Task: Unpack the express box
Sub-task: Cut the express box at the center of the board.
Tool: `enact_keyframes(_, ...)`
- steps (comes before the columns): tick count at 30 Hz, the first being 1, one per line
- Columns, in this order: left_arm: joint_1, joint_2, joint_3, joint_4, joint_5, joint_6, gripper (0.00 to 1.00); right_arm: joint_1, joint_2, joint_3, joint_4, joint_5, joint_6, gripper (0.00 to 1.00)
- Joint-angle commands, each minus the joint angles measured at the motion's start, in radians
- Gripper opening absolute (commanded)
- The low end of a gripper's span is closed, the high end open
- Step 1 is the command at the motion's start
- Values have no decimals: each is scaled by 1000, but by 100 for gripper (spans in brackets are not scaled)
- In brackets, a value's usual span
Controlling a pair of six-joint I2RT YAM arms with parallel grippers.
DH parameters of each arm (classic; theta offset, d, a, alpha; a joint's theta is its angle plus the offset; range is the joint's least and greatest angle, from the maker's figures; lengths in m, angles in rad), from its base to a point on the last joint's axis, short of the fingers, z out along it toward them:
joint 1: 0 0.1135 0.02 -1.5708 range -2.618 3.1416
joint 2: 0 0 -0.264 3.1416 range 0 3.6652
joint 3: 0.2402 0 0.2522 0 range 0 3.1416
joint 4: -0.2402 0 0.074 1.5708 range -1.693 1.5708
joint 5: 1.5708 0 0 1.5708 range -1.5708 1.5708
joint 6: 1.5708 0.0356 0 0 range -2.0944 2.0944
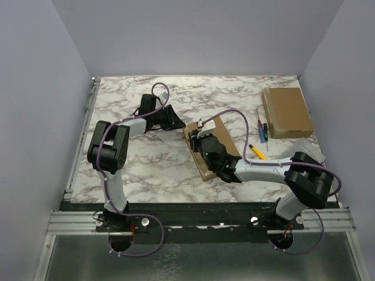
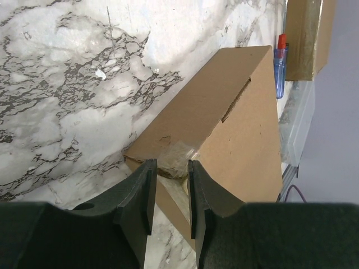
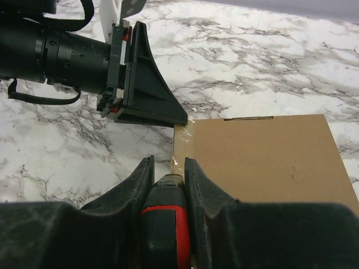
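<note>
Box: the flat brown cardboard express box (image 1: pixel 221 130) lies at the centre of the overhead view on the white marbled table (image 1: pixel 135 164).
Right gripper (image 3: pixel 167 163): clamped on a red-and-black tool handle (image 3: pixel 162 224), whose tip sits at the box's taped edge.
Left gripper (image 2: pixel 169 166): the fingers stand narrowly apart at the box's corner; I cannot tell whether they grip it.

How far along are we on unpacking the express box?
Done: the right gripper has a red-handled tool in its grip. In hand: the tool points at the clear tape on the express box edge, with the left gripper at the box corner. Left: the box looks closed, so cutting the tape, opening it and removing whatever is inside.
</note>
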Motion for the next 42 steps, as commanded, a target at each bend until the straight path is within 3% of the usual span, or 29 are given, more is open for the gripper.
enact_keyframes(1,-1,58,-17,-90,-224,72,33,21,-13,22,-234,26,51,0)
enact_keyframes(10,-4,56,-14,-97,-249,77,34,38,-6,146,-571,80,211,0)
enact_keyframes(42,-5,67,5,-112,-270,98,34,261,-153,135,-980,269,461,0)
